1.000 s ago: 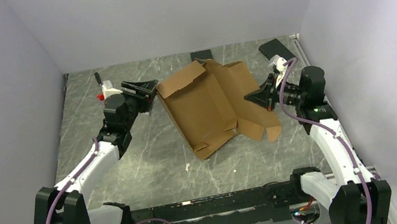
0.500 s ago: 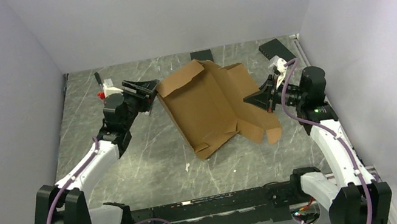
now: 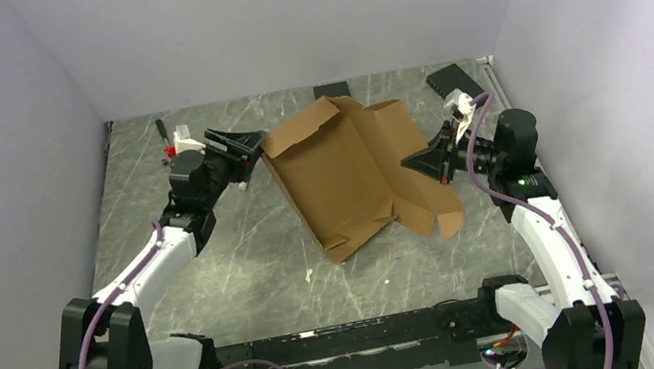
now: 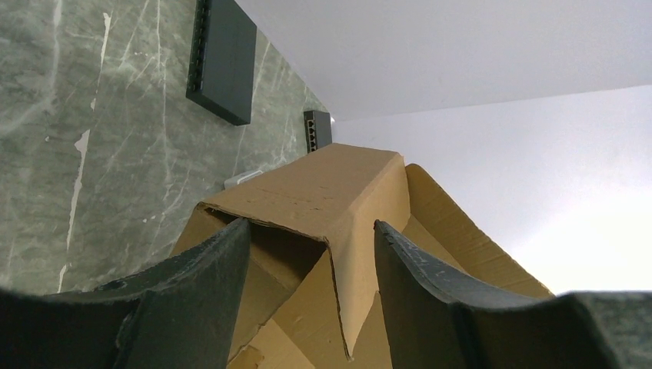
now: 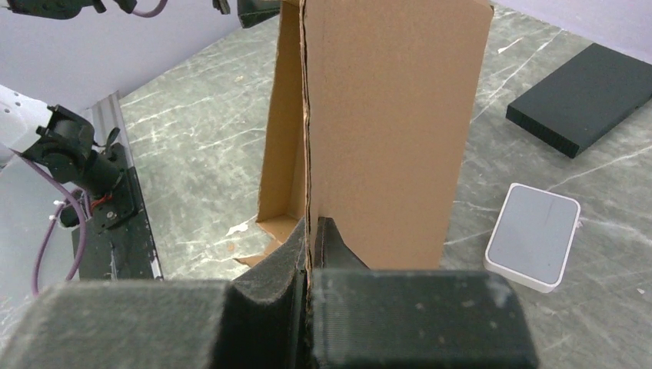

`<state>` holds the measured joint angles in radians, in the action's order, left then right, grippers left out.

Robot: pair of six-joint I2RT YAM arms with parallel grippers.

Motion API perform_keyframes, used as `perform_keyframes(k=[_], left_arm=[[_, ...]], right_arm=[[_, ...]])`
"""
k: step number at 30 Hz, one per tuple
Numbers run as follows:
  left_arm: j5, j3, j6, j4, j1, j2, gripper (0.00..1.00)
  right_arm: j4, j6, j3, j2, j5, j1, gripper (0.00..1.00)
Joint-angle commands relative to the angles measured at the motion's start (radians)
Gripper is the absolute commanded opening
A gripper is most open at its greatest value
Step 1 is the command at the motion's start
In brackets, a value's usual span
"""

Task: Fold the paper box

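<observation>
Cardboard fills the middle of the scene: the paper box (image 3: 342, 177) is held up, tilted, just right of centre above the grey marbled table (image 3: 215, 265). It is only partly formed, with its wide panel facing up and flaps spreading off to the right and the near side.

Over on the left, the left gripper (image 3: 252, 145) sits right at the box's far left corner. The left wrist view shows its jaws standing apart, and a folded corner of the board pokes up into the gap between the two dark fingers (image 4: 192, 300). Whether either finger actually touches the board cannot be told.

Across on the right, the right gripper (image 3: 417, 160) has the box's right-hand side. The right wrist view shows its jaws pressed together on the thin edge of an upright panel, with the cardboard rising straight out of the pinch.

Just beside that panel a small white case (image 5: 532, 237) rests on the table, and beyond it lies a black slab (image 5: 592, 96). A second black slab (image 3: 333, 91) lies at the far edge.
</observation>
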<state>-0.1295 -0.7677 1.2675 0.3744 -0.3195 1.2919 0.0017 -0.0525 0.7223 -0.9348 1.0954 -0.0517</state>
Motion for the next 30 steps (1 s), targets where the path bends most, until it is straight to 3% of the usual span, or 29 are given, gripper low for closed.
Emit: perform_keyframes(k=[1,21,30], left_arm=[[-0.072,-0.048,-0.037,-0.022,0.006,0.018,0.65],[-0.194,-0.179,-0.179,-0.193,0.022,0.086,0.63],[-0.191,-0.204,-0.249,-0.258,0.04,0.081,0.62]], right_arm=[[0.076,-0.019,0.029,0.011,0.065,0.0,0.0],[0.057,0.004,0.037,0.013,0.079,-0.002,0.0],[0.003,0.045,0.056,0.007,-0.036,-0.002,0.0]])
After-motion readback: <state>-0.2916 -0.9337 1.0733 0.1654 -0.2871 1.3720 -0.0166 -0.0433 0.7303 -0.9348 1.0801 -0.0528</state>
